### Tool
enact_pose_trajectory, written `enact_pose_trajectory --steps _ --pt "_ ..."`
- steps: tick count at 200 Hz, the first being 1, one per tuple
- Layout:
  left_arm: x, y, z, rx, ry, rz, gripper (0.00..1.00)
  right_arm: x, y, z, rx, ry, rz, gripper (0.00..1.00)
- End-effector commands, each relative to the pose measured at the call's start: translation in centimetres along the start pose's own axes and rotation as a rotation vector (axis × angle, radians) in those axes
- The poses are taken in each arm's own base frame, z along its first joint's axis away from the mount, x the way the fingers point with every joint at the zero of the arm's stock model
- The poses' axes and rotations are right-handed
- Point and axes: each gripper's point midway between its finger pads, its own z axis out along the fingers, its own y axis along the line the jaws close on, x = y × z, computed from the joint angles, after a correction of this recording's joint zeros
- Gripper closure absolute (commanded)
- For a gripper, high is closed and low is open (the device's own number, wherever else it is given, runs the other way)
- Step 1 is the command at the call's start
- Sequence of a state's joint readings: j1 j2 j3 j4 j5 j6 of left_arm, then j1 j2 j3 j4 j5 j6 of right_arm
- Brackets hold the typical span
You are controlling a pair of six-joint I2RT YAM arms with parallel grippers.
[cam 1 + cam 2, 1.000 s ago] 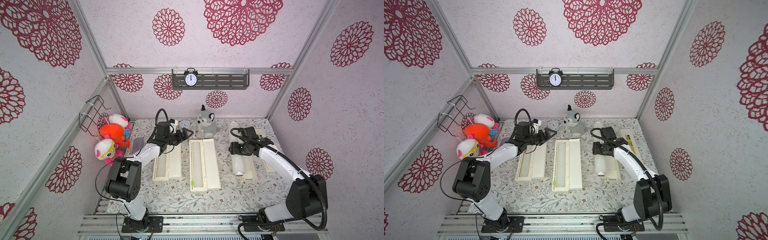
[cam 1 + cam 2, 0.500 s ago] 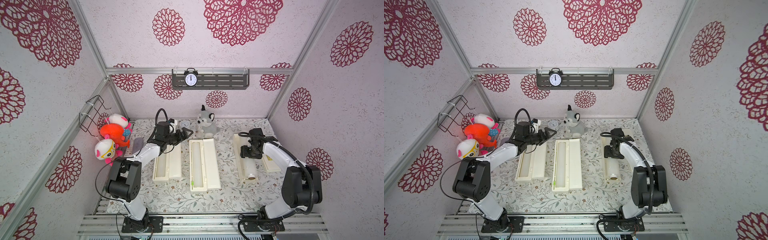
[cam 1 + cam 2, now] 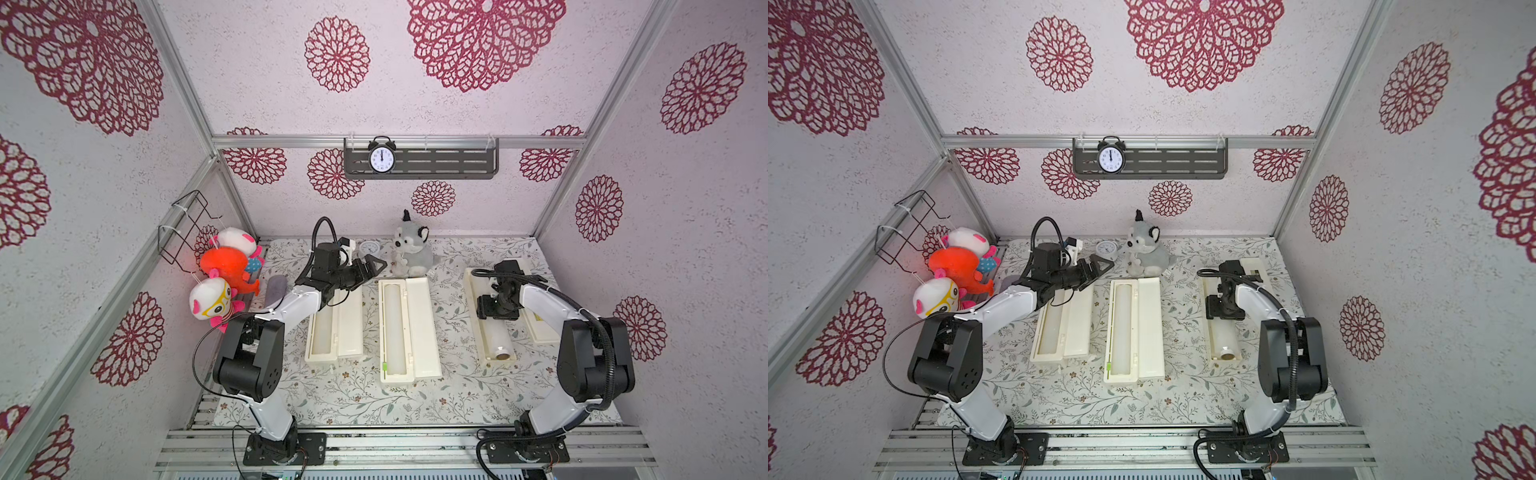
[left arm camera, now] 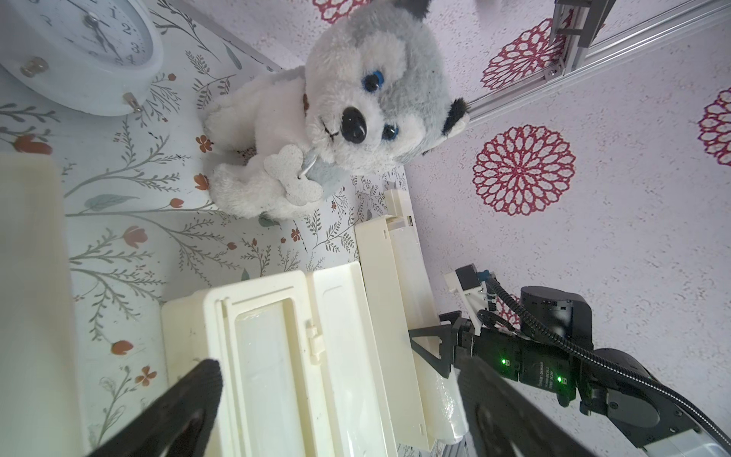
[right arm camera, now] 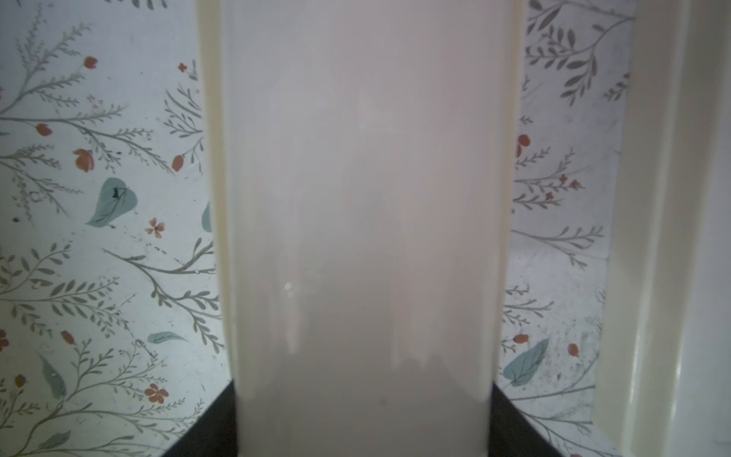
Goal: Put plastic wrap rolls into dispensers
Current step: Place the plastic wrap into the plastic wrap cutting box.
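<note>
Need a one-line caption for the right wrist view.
Plastic wrap roll gripped between the right fingers, just above the open dispenser on the floral mat.

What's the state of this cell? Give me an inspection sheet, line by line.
Surface: floral mat, nothing spilled.
Job's things: left roll in left dispenser; middle roll in middle dispenser; right roll held just above right dispenser; lids open.
Clutter: plush husky, white clock, grey pouch.
Grippers: left gripper open above left dispenser's far end; right gripper closed on right roll.
Cables: black cable loops off left wrist; ribbed hose along right arm.
Surroundings: shelf with alarm clock; plush toys hanging on left wall.
</note>
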State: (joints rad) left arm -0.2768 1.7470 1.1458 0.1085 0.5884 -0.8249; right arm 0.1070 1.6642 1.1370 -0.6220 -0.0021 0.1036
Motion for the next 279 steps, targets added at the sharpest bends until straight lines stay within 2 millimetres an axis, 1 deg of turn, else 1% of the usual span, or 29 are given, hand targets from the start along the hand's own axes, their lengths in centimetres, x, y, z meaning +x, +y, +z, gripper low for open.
enact_pose_trajectory --steps 1,13,25,53,68,106,132,147,177,205,231,243,258,279 --pt "-0.8 -0.9 0.2 0.015 -0.015 0.015 0.02 -3.1 -0.1 -1.3 -0.006 -0.123 -0.007 0.59" --pt "-0.7 -0.8 0.3 0.013 -0.012 0.013 0.02 -3.4 0.1 -1.5 -0.02 -0.123 -0.003 0.59" --pt "-0.7 -0.8 0.4 0.015 -0.009 0.013 0.02 -3.9 0.2 -2.1 -0.027 -0.124 -0.004 0.59" --pt "-0.7 -0.9 0.3 0.014 -0.01 0.017 0.02 -5.2 0.4 -4.2 -0.039 -0.17 -0.004 0.59" --pt "-0.6 -0.8 0.4 0.014 -0.008 0.016 0.02 -5.5 0.2 -4.4 -0.026 -0.18 -0.009 0.59" --pt "-0.6 -1.0 0.5 0.02 -0.005 0.017 0.02 -5.1 0.0 -2.7 -0.013 -0.168 -0.016 0.59" --pt "-0.6 -1.0 0.4 0.02 -0.006 0.019 0.02 -4.4 0.1 -1.1 -0.023 -0.142 -0.012 0.6" --pt "-0.5 -1.0 0.4 0.021 -0.004 0.018 0.02 -4.1 0.0 -0.6 -0.015 -0.132 -0.006 0.6" --pt "-0.6 -1.1 0.5 0.022 -0.005 0.017 0.02 -2.7 -0.2 0.4 -0.011 -0.101 0.005 0.6" --pt "-0.8 -1.3 0.6 0.029 -0.003 0.018 0.02 -1.2 -0.3 1.8 -0.002 -0.062 0.018 0.59" --pt "-0.9 -1.6 0.6 0.035 -0.004 0.022 0.02 -0.5 -0.9 2.6 0.026 -0.05 0.034 0.52" --pt "-1.0 -1.7 0.7 0.036 -0.003 0.023 0.02 -0.4 -1.1 2.6 0.041 -0.042 0.034 0.45" --pt "-0.9 -1.9 0.7 0.037 0.0 0.027 0.02 -0.5 -1.1 2.0 0.046 -0.048 0.032 0.36" --pt "-0.9 -1.8 0.7 0.031 -0.001 0.028 0.02 -1.0 -0.7 0.6 0.03 -0.069 0.032 0.29"
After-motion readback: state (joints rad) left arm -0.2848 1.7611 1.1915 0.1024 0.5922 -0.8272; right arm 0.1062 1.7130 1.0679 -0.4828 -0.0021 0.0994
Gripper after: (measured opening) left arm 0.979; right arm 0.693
